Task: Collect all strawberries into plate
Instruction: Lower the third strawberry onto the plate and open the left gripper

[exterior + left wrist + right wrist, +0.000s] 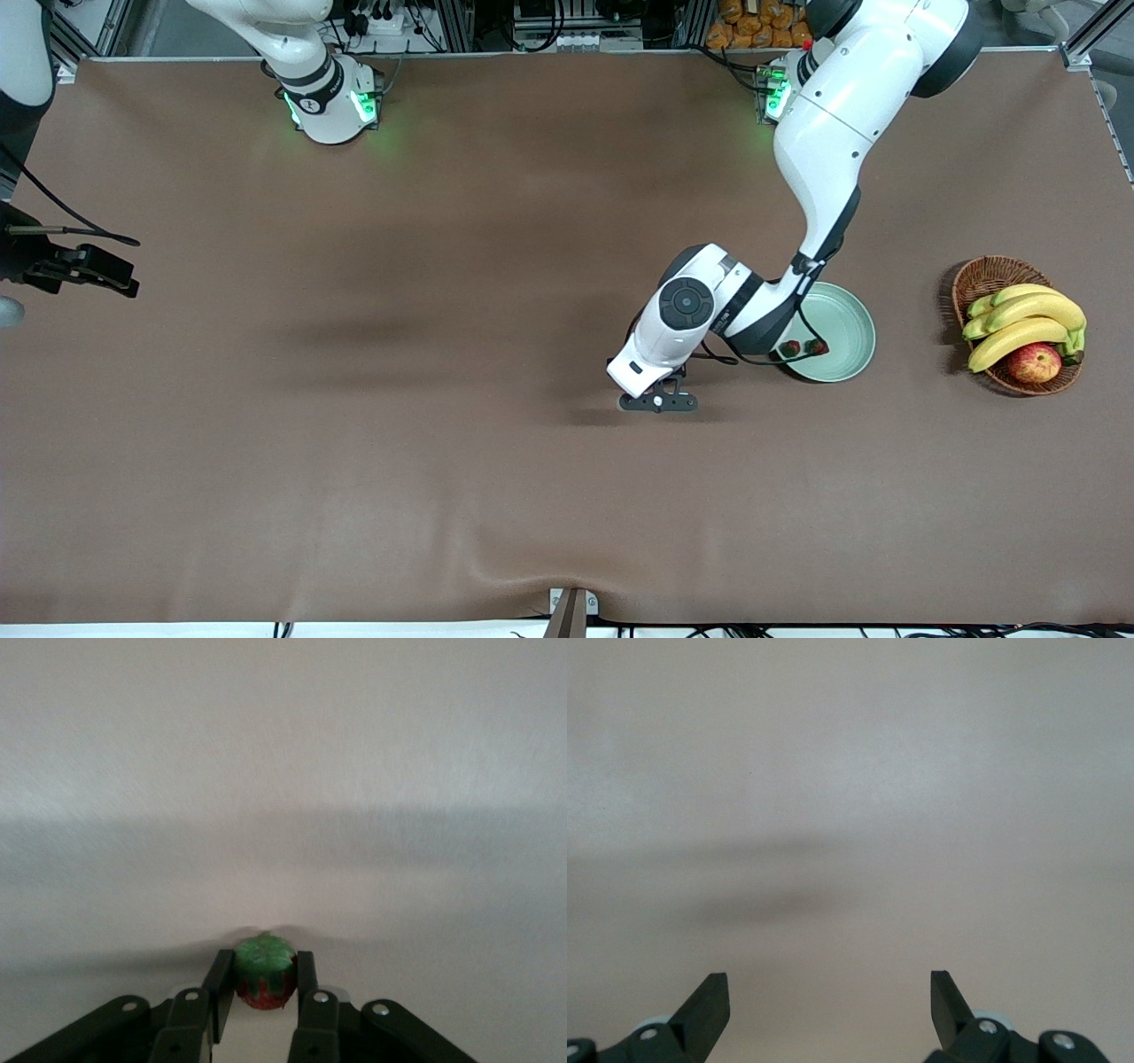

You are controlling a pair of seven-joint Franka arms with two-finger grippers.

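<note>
My left gripper (657,402) is down at the brown table, beside the plate toward the right arm's end. In the left wrist view it (263,967) is shut on a small red strawberry (263,978) with a green leafy top, pinched between both fingers. In the front view the hand hides this berry. The pale mint-green plate (846,321) lies partly under the left arm's forearm and holds two strawberries (790,347) (816,346) near its rim. My right gripper (97,268) waits at the right arm's end of the table, open (830,992) over bare cloth.
A brown wicker basket (982,275) with bananas (1028,321) and a red-yellow apple (1034,362) stands at the left arm's end, beside the plate. A cable loops from the left wrist across the plate's edge. The brown table cover wrinkles near the front edge.
</note>
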